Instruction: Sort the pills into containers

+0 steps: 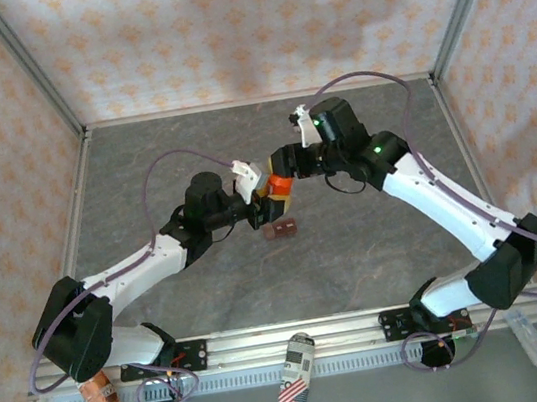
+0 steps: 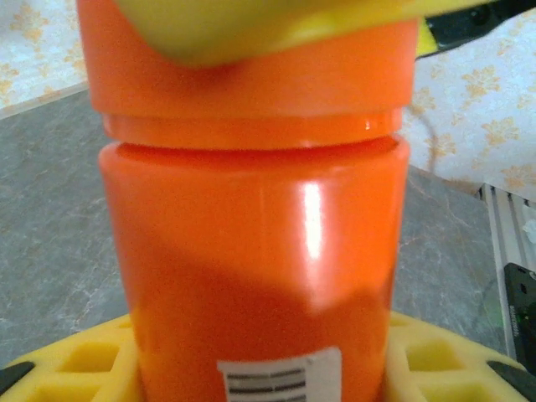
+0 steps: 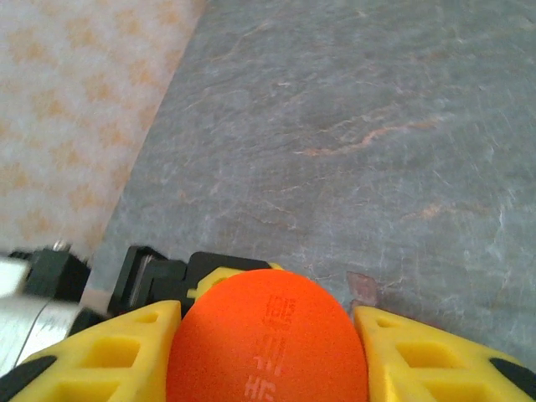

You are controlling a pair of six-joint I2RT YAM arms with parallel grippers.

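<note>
Btwn floral walls [image 1: 222, 26]: grey stone tbl [image 1: 357, 248]

**Your two arms meet in the middle, both pincers on one orange bottle.**
Your left arm [image 1: 137, 266] reaches from its base forward and to the right with the forearm low. The left pincer [image 1: 261, 202] is closed around the body of the orange bottle [image 2: 251, 251], and its yellow fingers [image 2: 84, 360] press on both sides. Your right arm [image 1: 451, 204] goes up from its base, bends at the elbow and turns to the left. The right pincer [image 1: 280, 177] sits on the cap [image 3: 268, 318], with one finger lying against each side of it.
</note>
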